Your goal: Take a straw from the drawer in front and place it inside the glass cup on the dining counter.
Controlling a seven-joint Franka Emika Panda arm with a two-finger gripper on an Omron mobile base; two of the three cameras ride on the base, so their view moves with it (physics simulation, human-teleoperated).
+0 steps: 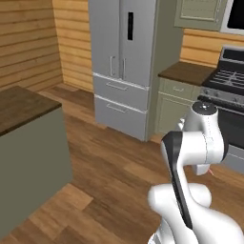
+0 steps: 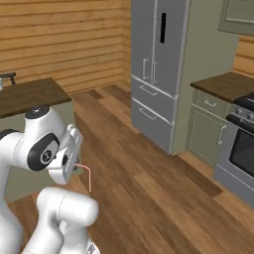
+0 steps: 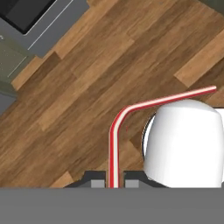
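My gripper (image 3: 114, 183) is shut on the straw (image 3: 114, 144), a red-and-white striped one that rises from between the two fingertips, bends and runs off to the right. In the right base view the hand (image 2: 69, 155) hangs folded close to the arm, and the straw (image 2: 90, 181) points down from it above the floor. A short red end of the straw (image 1: 209, 170) peeks out beside the arm. The dining counter (image 1: 21, 107) with its dark wood top and sage-green base stands to the left, also the dining counter (image 2: 30, 94). The drawer and the glass cup are out of view.
A tall grey fridge (image 1: 124, 62) stands ahead, with a green cabinet (image 1: 177, 102) and a stove (image 1: 228, 90) to its right. Wood floor (image 2: 158, 198) lies open between the dining counter and the fridge. A small dark object (image 2: 7, 76) sits at the counter's far left edge.
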